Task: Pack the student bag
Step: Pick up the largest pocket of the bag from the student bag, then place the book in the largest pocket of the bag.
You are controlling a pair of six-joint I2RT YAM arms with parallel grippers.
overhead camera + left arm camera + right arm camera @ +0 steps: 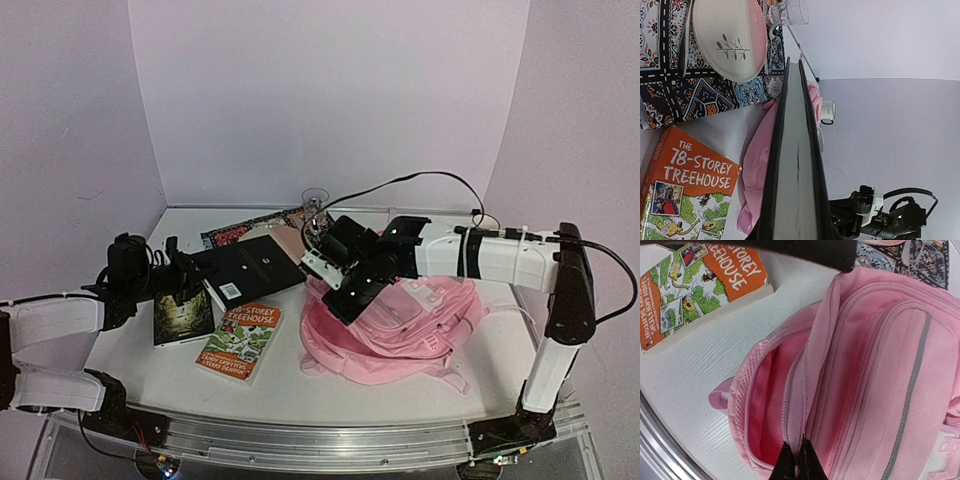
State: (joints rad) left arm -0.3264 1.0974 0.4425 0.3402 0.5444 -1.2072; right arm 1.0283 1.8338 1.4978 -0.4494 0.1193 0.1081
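The pink student bag (410, 325) lies at the right of the table with its main compartment gaping and the pink lining (762, 405) showing. My right gripper (799, 466) is shut on the fabric edge of that opening beside the zip. From above, the right gripper (345, 292) sits at the bag's left side. My left gripper (192, 278) is shut on a black book (252, 265) and holds it above the table, its far end reaching toward the bag. In the left wrist view the black book (796, 170) shows edge-on and hides the fingers.
An orange "78-Storey Treehouse" book (240, 340) lies flat left of the bag. A dark book (183, 318) rests under my left gripper. At the back lie a patterned placemat (670, 95), a plate (730, 40) and a glass (315, 197). Walls close in on three sides.
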